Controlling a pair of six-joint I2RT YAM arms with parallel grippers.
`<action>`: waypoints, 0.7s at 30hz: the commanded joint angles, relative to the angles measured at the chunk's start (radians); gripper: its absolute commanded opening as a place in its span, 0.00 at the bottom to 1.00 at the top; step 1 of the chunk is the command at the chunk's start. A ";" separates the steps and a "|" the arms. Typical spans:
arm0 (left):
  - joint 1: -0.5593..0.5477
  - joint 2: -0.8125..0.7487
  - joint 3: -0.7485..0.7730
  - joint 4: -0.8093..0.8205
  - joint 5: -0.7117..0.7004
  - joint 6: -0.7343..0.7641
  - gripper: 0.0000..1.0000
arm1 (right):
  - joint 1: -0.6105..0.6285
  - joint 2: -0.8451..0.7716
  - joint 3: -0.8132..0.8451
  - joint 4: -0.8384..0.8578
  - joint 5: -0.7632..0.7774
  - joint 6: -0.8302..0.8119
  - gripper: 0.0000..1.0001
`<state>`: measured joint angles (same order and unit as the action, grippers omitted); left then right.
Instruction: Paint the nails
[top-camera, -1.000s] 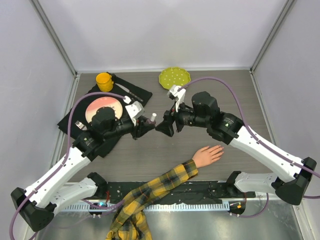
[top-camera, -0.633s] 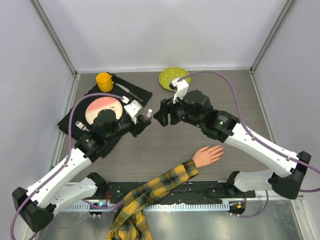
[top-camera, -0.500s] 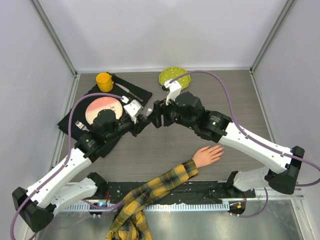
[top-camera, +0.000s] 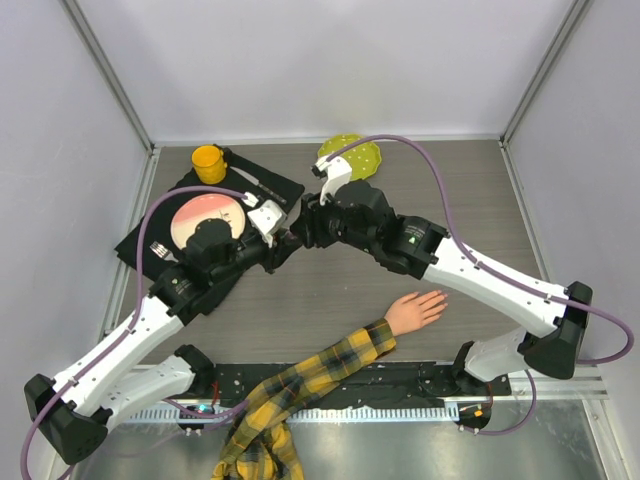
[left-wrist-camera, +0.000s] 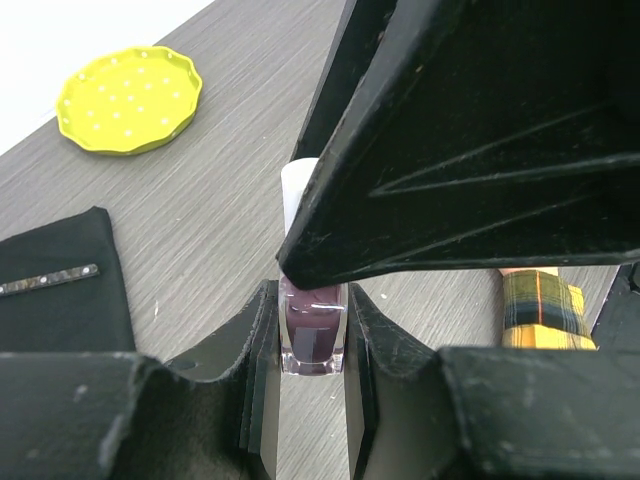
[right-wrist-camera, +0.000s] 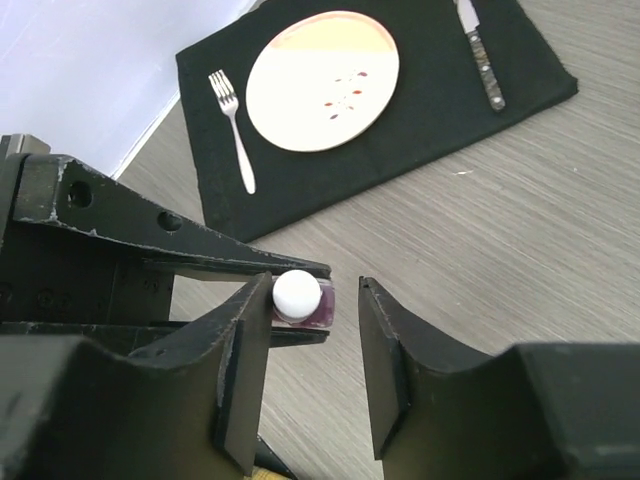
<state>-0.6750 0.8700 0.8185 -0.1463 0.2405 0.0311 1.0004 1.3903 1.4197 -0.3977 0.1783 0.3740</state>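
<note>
far left: one yellow cup (top-camera: 207, 161) upright at the back of the table (top-camera: 480, 190), just beside the mat's corner; its inside is too small to read.
one black mat (right-wrist-camera: 300, 180), set askew. on it, left to right from the right wrist view: one fork (right-wrist-camera: 232, 125), one round pink-and-cream plate (right-wrist-camera: 322, 80) with a few dark flecks on its face, one knife (right-wrist-camera: 480, 55). fork and knife lie beside the plate, neither touching it.
centre: left gripper (left-wrist-camera: 310, 300) clenched on one small bottle (left-wrist-camera: 312, 335), both pads flat on its sides. the bottle has a dark purple body and a white cap (right-wrist-camera: 296, 292).
right gripper (right-wrist-camera: 315, 288) meets it from the other side with its jaws parted around the cap. one finger sits just beside the cap, and whether they touch i cannot tell; the other finger stands off with a gap. nothing gripped.
behind them: one yellow-green dotted dish (top-camera: 350, 153), scalloped rim, on bare table.
right of centre, near edge: one mannequin hand (top-camera: 415, 310) lying flat, with one plaid sleeve (top-camera: 320, 378) trailing to the front rail. nails (top-camera: 441, 297) at the fingertips, well apart from both grippers, too small to count.
</note>
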 joint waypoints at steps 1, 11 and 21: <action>-0.003 -0.026 0.004 0.067 0.028 -0.002 0.00 | 0.003 0.001 0.030 0.049 -0.100 -0.001 0.42; -0.003 -0.089 0.030 0.070 0.421 -0.057 0.00 | -0.055 -0.132 -0.114 0.088 -0.476 -0.176 0.01; -0.003 -0.002 0.128 0.095 0.800 -0.182 0.00 | -0.141 -0.224 -0.237 0.045 -0.935 -0.368 0.01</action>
<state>-0.6674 0.8490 0.8341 -0.1471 0.8646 -0.1421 0.8772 1.1507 1.2018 -0.3088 -0.6289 0.0799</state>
